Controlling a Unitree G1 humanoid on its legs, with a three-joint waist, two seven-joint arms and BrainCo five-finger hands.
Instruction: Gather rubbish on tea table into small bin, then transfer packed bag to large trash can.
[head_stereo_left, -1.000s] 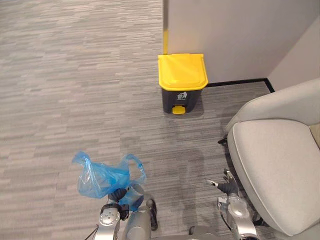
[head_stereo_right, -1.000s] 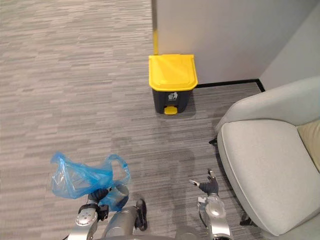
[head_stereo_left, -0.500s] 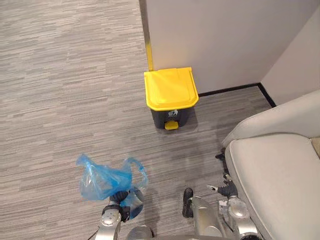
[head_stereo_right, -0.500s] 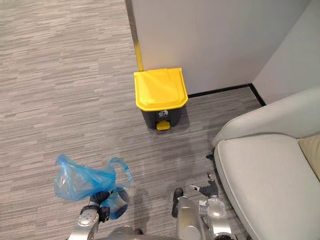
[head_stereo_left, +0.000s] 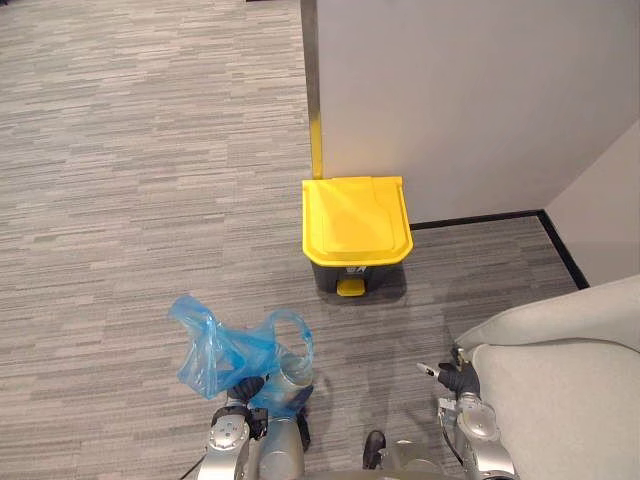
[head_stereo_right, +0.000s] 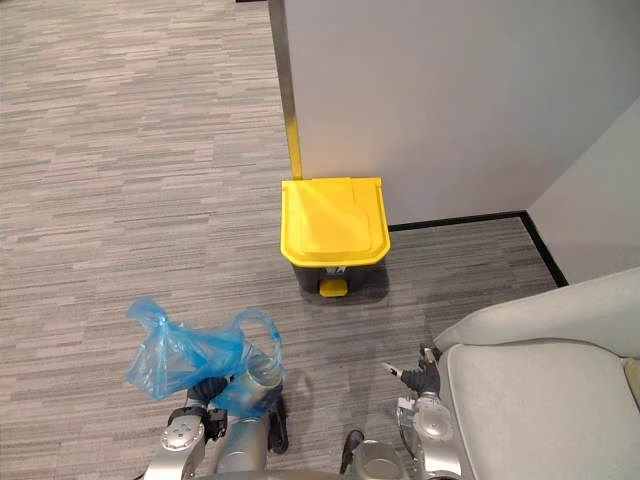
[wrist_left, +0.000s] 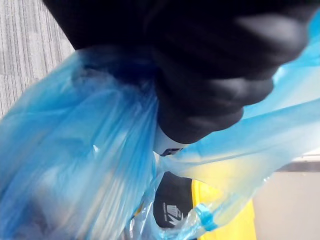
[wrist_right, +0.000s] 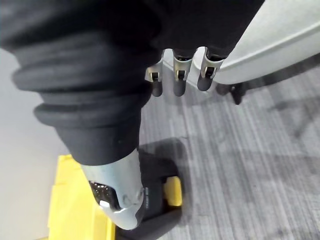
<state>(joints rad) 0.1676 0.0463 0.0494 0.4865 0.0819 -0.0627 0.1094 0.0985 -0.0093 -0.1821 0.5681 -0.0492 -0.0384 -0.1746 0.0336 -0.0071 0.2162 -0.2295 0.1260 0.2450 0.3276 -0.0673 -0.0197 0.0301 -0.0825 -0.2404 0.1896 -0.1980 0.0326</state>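
Blue plastic bag (head_stereo_left: 235, 345) hangs bunched in the left hand's (head_stereo_left: 244, 387) clenched fingers, at seven o'clock from the trash can (head_stereo_left: 335, 272) and well apart from it. Right hand (head_stereo_left: 455, 378) is released, its fingers straight. This looks like the carrying step. Next: close in, raise the shut yellow lid (head_stereo_left: 355, 218), drop the bag inside.

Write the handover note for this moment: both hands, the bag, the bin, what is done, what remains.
Left hand: shut on the neck of the blue bag, held clear of the floor.
Right hand: open and empty, beside the grey armchair.
Large trash can: ahead against the wall, yellow lid shut, pedal facing the robot.
Done: bag packed and in hand.
Left: close the gap to the can, open the lid, probably by the pedal, and drop the bag in.
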